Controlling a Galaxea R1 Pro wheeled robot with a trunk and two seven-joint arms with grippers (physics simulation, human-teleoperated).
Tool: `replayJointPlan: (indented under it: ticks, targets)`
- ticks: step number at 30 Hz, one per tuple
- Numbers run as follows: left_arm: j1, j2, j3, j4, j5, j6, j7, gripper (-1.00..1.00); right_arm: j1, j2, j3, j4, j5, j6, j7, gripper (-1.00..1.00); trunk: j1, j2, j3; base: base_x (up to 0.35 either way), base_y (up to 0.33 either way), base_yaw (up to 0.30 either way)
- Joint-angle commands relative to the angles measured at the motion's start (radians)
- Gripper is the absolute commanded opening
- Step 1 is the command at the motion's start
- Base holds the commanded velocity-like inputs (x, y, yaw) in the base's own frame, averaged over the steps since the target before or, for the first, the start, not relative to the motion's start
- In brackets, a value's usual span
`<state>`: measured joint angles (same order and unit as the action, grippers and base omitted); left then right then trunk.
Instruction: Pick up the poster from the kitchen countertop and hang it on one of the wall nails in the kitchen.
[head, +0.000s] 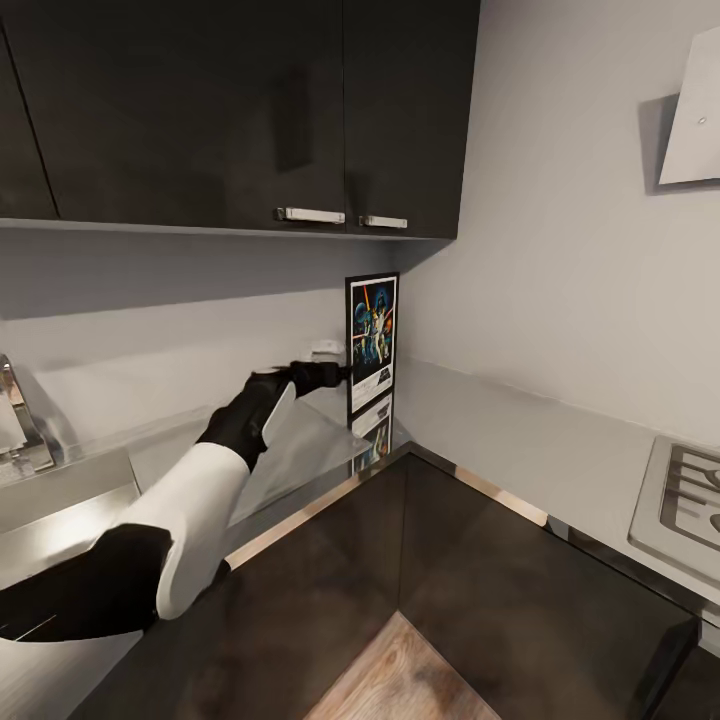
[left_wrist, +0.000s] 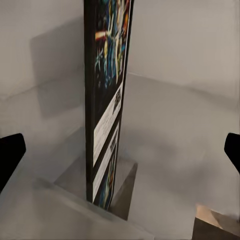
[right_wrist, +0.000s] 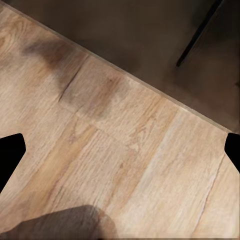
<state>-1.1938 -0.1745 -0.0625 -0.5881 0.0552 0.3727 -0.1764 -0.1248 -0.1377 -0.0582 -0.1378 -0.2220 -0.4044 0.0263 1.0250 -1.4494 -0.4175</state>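
Thin black-framed Star Wars poster (head: 372, 343) stands upright in the corner of the smooth glossy grey counter (head: 520, 430), w/ its reflection in the surface. Left gripper (head: 335, 372), black, reaches toward poster's edge; jaws spread wide in left wrist view, poster (left_wrist: 107, 100) between, not touching. Right jaws also spread, over pale wood-plank floor (right_wrist: 120, 165)

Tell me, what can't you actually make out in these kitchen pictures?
- Head view: whether the left claw touches the poster; its tips are dark and tiny.
- Left wrist view: the poster's top, cut off by the frame edge.
- Head view: the hob, cut off at the picture's edge.
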Motion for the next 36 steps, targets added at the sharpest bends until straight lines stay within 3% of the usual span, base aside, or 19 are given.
replayJointPlan:
  ticks: [1,6,10,16,24,30,36]
  targets:
    - [-0.001,0.000,0.000,0.002,0.006,-0.002,0.000,1.00,0.000,0.000,-0.006,0.002,0.000,-0.003,0.003,1.00,0.000,-0.001,-0.001,0.000,0.000,0.000]
    - [-0.029,0.000,0.025,0.030,0.007,-0.002,0.027,1.00,-0.001,0.027,0.006,0.030,0.028,0.001,0.003,1.00,0.000,-0.001,-0.001,0.000,0.000,0.000]
    - [-0.052,0.000,0.025,0.035,0.007,-0.002,0.027,1.00,-0.001,0.027,0.006,0.031,0.051,0.001,0.003,1.00,0.000,-0.001,-0.001,0.000,0.000,0.000]
    - [-0.085,0.000,0.025,0.035,0.007,-0.002,0.027,1.00,-0.001,0.027,0.006,0.031,0.053,0.001,0.003,1.00,0.000,-0.001,-0.001,0.000,0.000,0.000]
    - [-0.085,0.000,0.025,0.035,0.007,-0.002,0.027,1.00,-0.001,0.027,0.006,0.031,0.053,0.001,0.003,1.00,0.000,-0.001,-0.001,0.000,0.000,0.000]
    - [-0.051,0.004,0.007,0.001,0.008,-0.008,0.016,1.00,-0.001,0.016,0.006,0.034,0.019,0.001,0.003,1.00,0.000,-0.001,-0.001,0.136,-0.029,0.000]
    - [-0.003,0.006,0.004,-0.034,0.008,-0.008,0.014,1.00,-0.001,0.015,0.007,0.037,0.014,0.001,0.003,1.00,0.000,-0.001,-0.001,0.123,-0.017,0.000]
